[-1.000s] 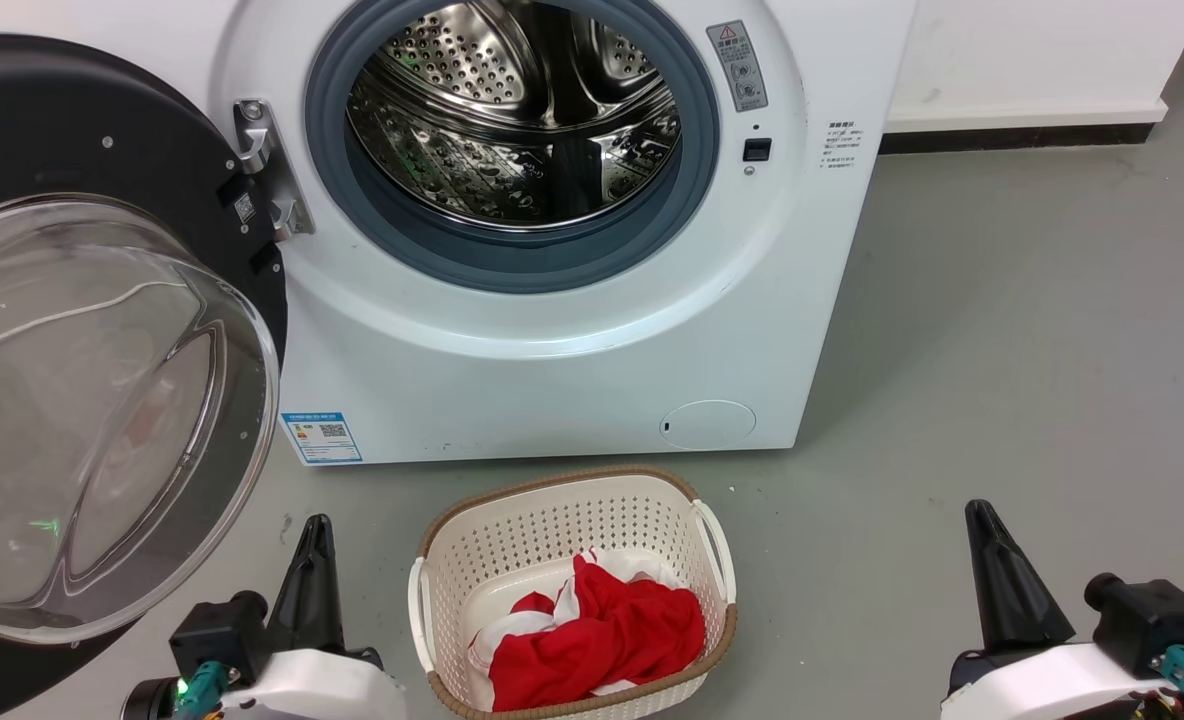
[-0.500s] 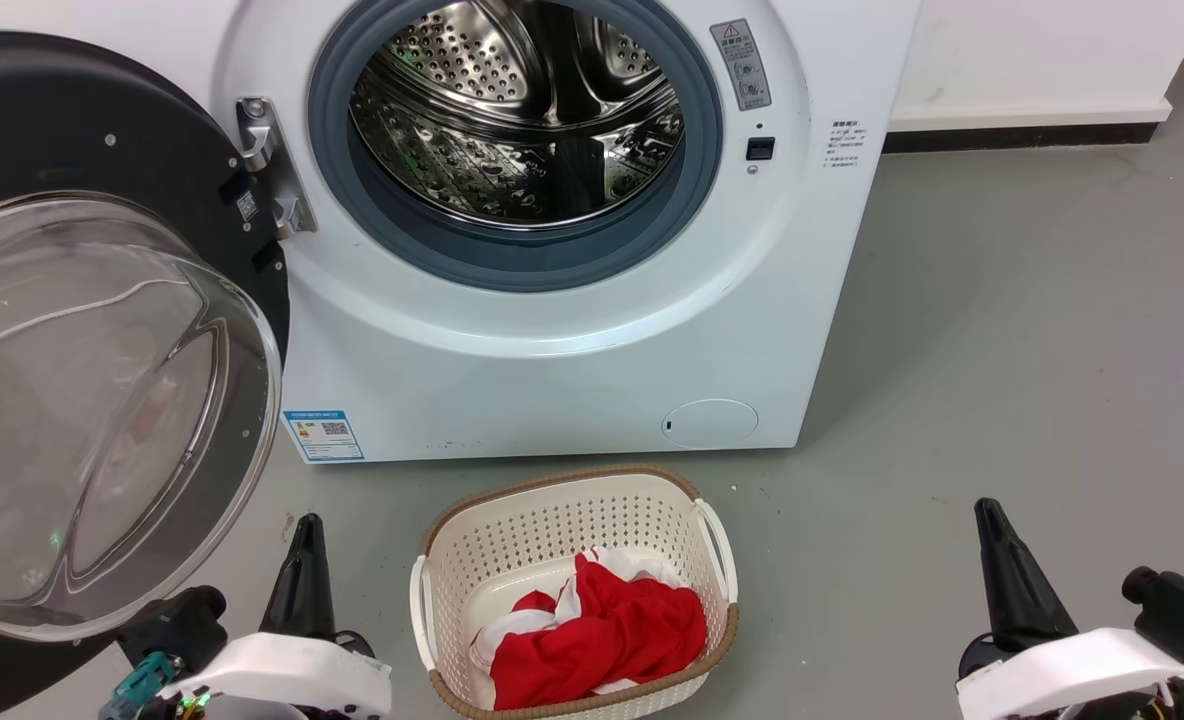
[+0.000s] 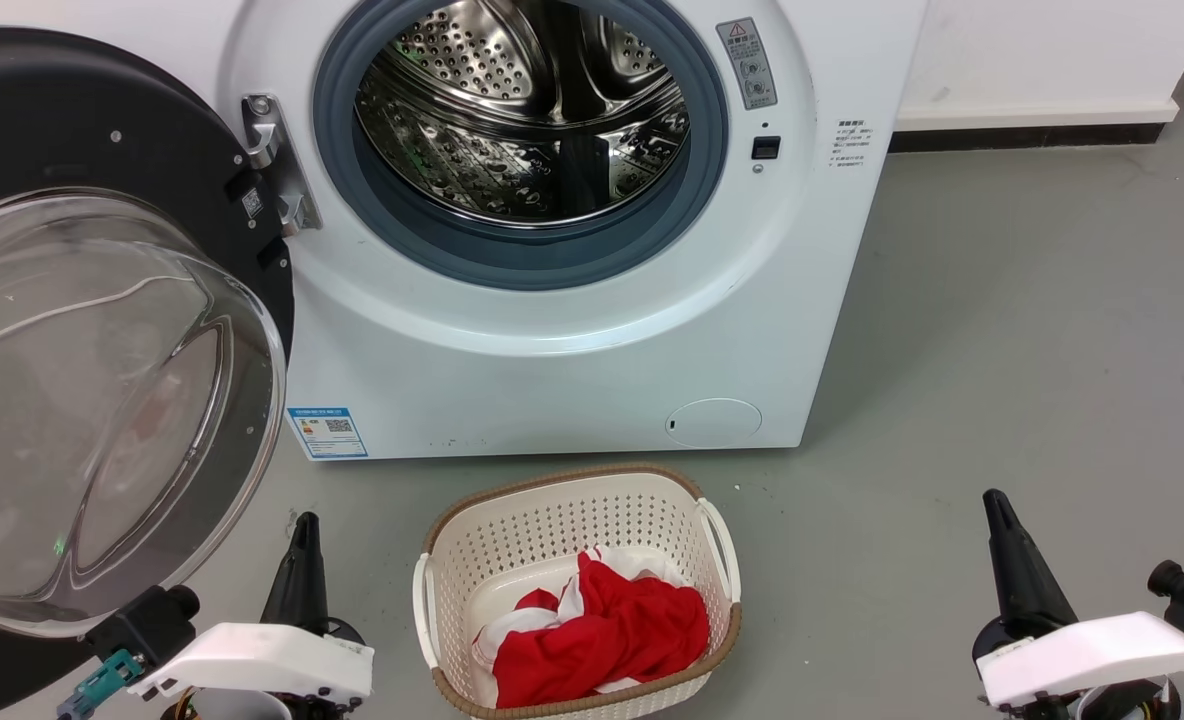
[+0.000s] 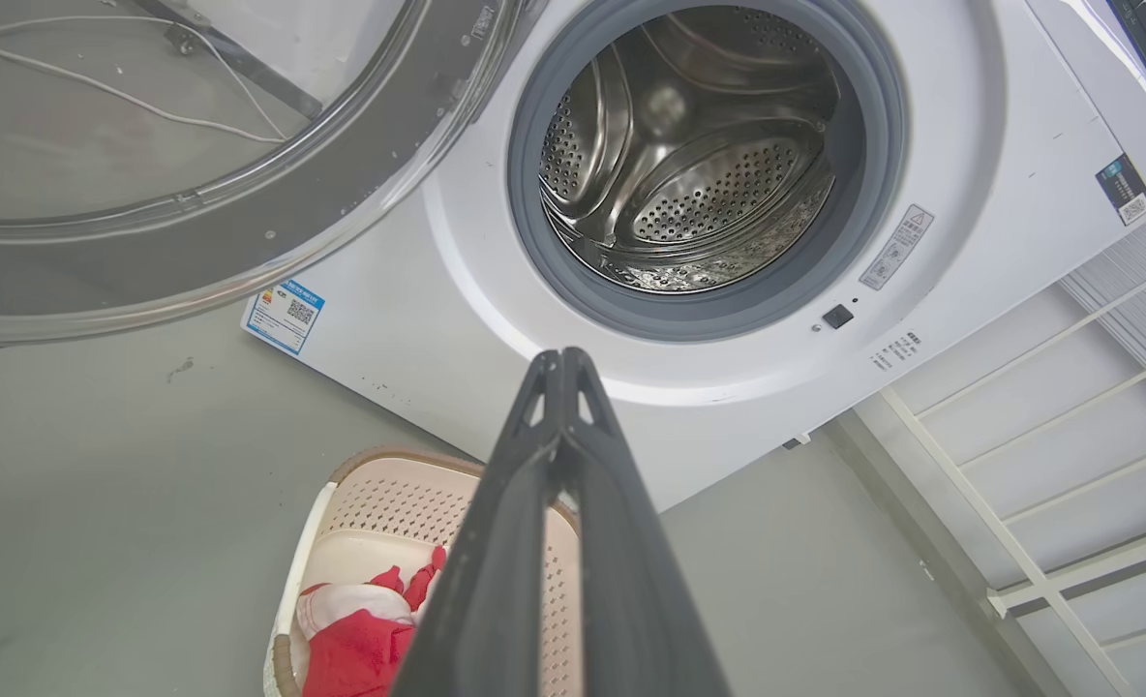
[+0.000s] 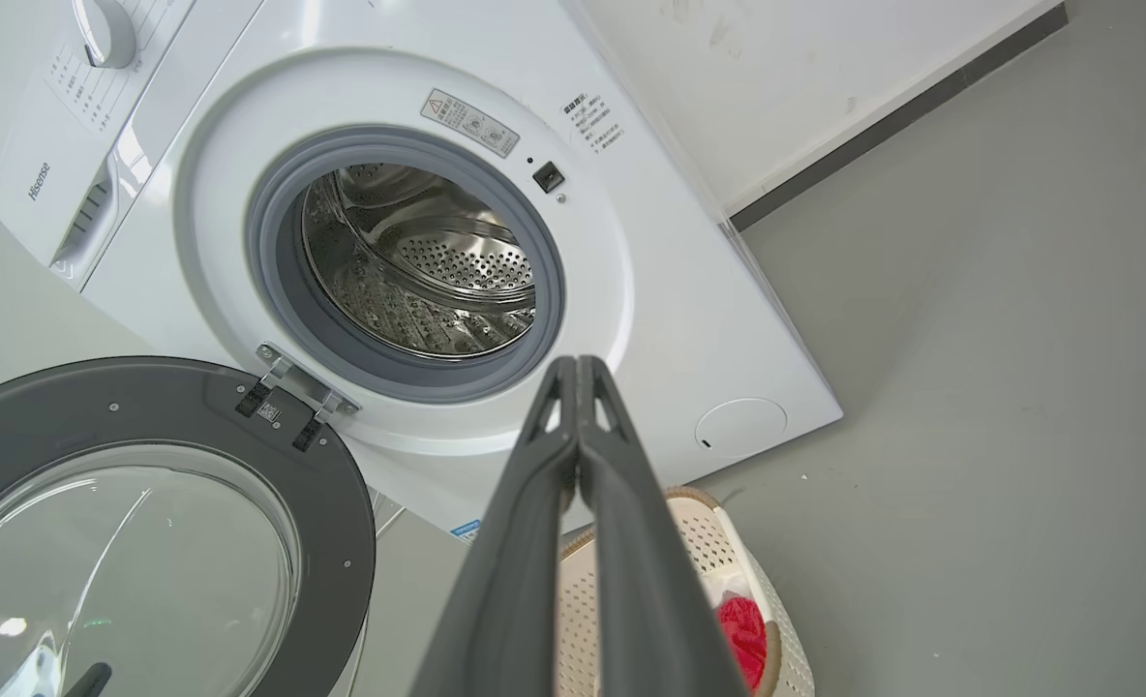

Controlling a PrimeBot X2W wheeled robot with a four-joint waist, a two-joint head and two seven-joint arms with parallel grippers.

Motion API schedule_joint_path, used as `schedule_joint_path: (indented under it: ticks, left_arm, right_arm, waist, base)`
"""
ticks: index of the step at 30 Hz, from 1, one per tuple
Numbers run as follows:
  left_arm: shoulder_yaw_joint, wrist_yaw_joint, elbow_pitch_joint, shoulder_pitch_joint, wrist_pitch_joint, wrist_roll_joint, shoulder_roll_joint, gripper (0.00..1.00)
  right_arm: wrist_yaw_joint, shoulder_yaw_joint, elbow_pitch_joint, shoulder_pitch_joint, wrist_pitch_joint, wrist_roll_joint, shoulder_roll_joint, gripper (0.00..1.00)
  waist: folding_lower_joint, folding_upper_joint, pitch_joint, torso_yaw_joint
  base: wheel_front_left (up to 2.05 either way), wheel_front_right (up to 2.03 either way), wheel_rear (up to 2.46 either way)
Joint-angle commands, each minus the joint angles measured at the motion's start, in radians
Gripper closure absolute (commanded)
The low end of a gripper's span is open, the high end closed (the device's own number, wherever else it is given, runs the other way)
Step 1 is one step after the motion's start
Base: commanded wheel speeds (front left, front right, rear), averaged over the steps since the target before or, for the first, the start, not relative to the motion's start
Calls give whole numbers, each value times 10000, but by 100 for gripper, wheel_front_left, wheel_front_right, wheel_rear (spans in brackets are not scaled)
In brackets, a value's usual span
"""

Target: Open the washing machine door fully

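Locate the washing machine door (image 3: 102,400) at the left of the head view, swung out on the metal hinge (image 3: 274,165) and standing clear of the opening, inner side with the bulging clear glass bowl facing the camera. Observe the steel drum (image 3: 522,110) fully exposed inside the grey rubber ring (image 3: 532,255) of the white washing machine (image 3: 552,370). Note the small round white flap (image 3: 714,423) low on the front panel, at the right. Find the left hand (image 3: 302,525) at the lower left, near the door's lower rim and not touching it, both dark fingers pressed together, holding nothing. Find the right hand (image 3: 997,500) at the lower right above the grey floor (image 3: 1032,300), well apart from the machine, fingers likewise closed tip to tip and empty. Between the two hands, on the floor just in front of the machine: a cream perforated basket (image 3: 552,520) containing red and white cloth (image 3: 602,630).
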Motion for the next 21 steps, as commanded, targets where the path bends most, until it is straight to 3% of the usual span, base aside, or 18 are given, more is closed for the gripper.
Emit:
schedule_joint_path:
  ticks: [1, 21]
  left_arm:
    - [63, -88, -94, -247, 61, -267, 16, 100]
    - [329, -377, 99, -461, 712, -2845, -15, 100]
  right_arm:
    - [0, -33, -60, -308, 26, 306, -87, 100]
    - [0, -183, 335, -603, 443, 2981, -128, 100]
  waist:
    - [0, 0, 1, 3]
    - [0, 0, 27, 75]
  base:
    - [0, 0, 0]
    - [0, 0, 0]
